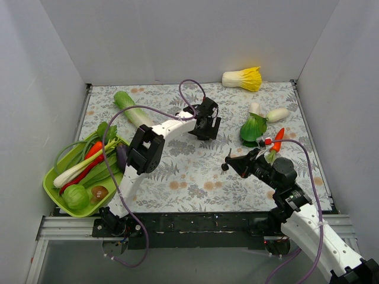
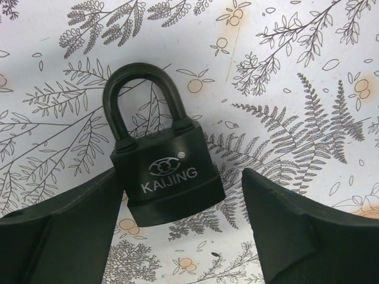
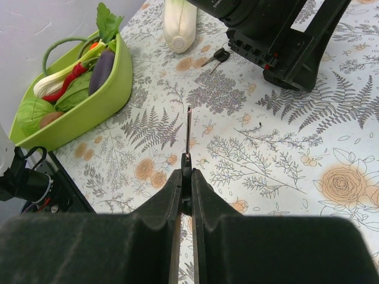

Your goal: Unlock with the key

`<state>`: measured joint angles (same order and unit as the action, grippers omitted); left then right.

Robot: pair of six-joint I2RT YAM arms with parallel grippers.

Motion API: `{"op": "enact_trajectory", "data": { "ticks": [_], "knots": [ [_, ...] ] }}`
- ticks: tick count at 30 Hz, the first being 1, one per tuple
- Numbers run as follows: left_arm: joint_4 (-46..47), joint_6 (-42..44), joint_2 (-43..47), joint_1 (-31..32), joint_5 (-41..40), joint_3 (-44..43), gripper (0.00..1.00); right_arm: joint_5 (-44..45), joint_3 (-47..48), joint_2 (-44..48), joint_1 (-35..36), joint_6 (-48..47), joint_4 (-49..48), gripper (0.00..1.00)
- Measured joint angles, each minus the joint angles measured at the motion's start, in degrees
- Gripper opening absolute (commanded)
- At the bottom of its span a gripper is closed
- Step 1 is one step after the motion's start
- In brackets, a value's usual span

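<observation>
A black "KAIJING" padlock (image 2: 163,177) lies flat on the leaf-patterned cloth, its shackle closed and pointing away. My left gripper (image 2: 180,177) is open, with the lock's body between its fingers (image 2: 59,236); the left finger is at the lock's side and the right one stands apart. In the top view the left gripper (image 1: 204,123) hides the lock. My right gripper (image 3: 186,174) is shut on a key (image 3: 188,133), whose thin blade sticks forward above the cloth. In the top view the right gripper (image 1: 235,163) is right of and nearer than the left one.
A second key (image 3: 218,57) lies on the cloth near the left gripper. A green basket (image 1: 53,192) of vegetables stands at the left edge. A leek (image 1: 133,109), napa cabbage (image 1: 243,78), bok choy (image 1: 253,127), daikon (image 1: 277,114) and carrot (image 1: 277,140) lie further back.
</observation>
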<state>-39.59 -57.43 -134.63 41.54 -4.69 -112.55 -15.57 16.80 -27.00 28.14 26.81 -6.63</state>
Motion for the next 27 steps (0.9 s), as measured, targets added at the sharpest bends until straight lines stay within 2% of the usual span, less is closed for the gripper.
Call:
{"op": "enact_trajectory", "data": {
  "ticks": [2, 6, 8, 10, 11, 13, 14, 15, 21, 24, 27],
  "knots": [
    [-0.66, 0.42, -0.44, -0.09, -0.33, -0.7, 0.65, -0.02, -0.35, 0.0, 0.0, 0.02, -0.22, 0.01],
    [-0.76, 1.42, -1.46, -0.22, -0.85, -2.01, 0.63, -0.02, -0.76, 0.0, 0.0, 0.02, -0.33, 0.01],
    [-0.81, 1.86, -1.7, -0.22, -0.96, -2.34, 0.55, -0.02, -0.76, 0.0, 0.0, 0.0, -0.35, 0.01],
    [-0.76, 2.23, -1.81, -0.22, -1.2, -2.49, 0.43, -0.04, -0.76, 0.02, 0.0, 0.0, -0.35, 0.01],
    [-0.76, 2.29, -1.81, -0.22, -1.29, -2.54, 0.32, -0.04, -0.76, 0.04, 0.0, 0.0, -0.33, 0.01],
    [-0.68, 2.58, -1.9, -0.22, -1.49, -2.6, 0.18, -0.02, -0.76, 0.07, 0.0, 0.0, -0.28, 0.01],
    [-0.66, 2.62, -1.9, -0.22, -1.55, -2.6, 0.04, -0.02, -0.76, 0.09, 0.0, 0.0, -0.26, 0.01],
    [-0.63, 2.64, -1.9, -0.22, -1.57, -2.58, 0.0, 0.0, -0.76, 0.15, 0.0, 0.0, -0.24, 0.01],
    [2.34, 1.99, -0.35, -0.81, 0.0, 0.59, 0.0, 0.24, -0.76, 0.22, 0.0, -0.24, 1.27, 0.01],
    [8.0, -0.98, 3.69, -2.64, 5.68, 7.72, 0.0, 0.33, -0.72, -0.72, 0.0, -0.68, 3.04, 0.01],
    [14.36, -6.71, 10.12, -5.86, 13.79, 18.82, 0.0, 0.44, -0.7, -3.13, 0.0, -0.7, 4.5, 0.01]
  ]
}}
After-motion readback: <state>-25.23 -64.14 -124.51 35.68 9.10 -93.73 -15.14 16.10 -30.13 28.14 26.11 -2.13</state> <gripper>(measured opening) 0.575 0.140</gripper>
